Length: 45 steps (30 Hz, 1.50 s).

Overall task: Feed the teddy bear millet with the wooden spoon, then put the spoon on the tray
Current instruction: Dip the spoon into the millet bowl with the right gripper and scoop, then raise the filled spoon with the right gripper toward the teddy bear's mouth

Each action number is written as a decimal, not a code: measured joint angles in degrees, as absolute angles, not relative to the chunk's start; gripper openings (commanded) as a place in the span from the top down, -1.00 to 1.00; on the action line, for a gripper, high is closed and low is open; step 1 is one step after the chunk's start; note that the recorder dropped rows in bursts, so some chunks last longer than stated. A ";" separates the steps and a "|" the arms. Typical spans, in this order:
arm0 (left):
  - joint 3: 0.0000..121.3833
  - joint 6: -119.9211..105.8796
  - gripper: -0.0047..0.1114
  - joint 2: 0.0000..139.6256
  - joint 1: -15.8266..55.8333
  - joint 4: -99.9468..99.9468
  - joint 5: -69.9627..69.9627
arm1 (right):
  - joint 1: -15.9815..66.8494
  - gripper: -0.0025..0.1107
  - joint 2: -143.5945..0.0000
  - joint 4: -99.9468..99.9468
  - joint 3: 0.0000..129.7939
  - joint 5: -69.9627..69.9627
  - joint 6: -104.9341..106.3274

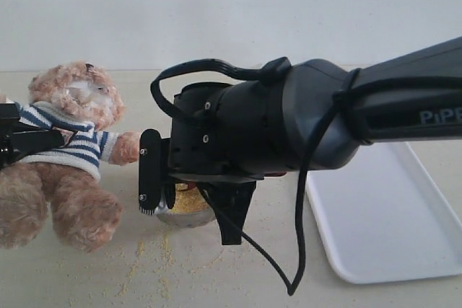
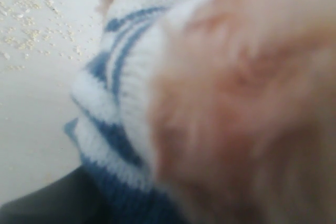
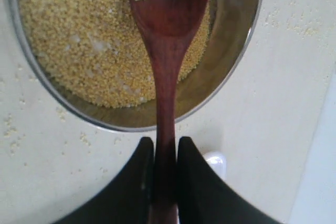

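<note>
The teddy bear (image 1: pixel 72 124) sits at the left in its striped shirt, leaning back. My left gripper (image 1: pixel 49 139) is shut on its side at the shirt. The left wrist view is filled with blurred fur and shirt (image 2: pixel 110 103), with one dark finger (image 2: pixel 47 203) at the edge. My right gripper (image 3: pixel 165 142) is shut on the handle of the wooden spoon (image 3: pixel 168 14). The spoon's oval end lies in the millet (image 3: pixel 79 40) inside the steel bowl (image 3: pixel 231 61) and carries a few grains. The white tray (image 1: pixel 404 221) lies at the right with nothing on it.
The right arm (image 1: pixel 289 120) spans the middle of the exterior view and hides most of the bowl (image 1: pixel 189 216). Loose grains (image 1: pixel 144 257) are scattered on the table in front of the bowl and beside the bear (image 2: pixel 31 30).
</note>
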<state>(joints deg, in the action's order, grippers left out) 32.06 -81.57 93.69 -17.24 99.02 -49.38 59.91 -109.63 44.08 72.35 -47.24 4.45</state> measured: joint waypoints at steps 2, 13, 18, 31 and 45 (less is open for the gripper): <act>32.06 -81.57 0.83 93.69 -17.24 99.02 -49.38 | 59.91 0.96 -109.38 43.37 72.35 -47.24 4.45; 32.06 -81.57 0.83 93.69 -17.24 99.02 -49.38 | 56.55 0.96 -109.03 35.02 72.35 -47.33 4.71; 32.06 -81.57 0.83 93.69 -17.24 99.02 -49.38 | 54.71 0.96 -107.58 30.08 72.35 -46.82 7.14; 32.06 -80.33 0.83 93.69 -17.24 99.02 -51.46 | 54.40 0.96 -105.66 24.08 72.35 -49.32 10.99; 28.75 -71.89 0.83 93.13 -17.24 95.01 -51.24 | 54.27 0.96 -102.59 22.56 72.35 -50.14 11.92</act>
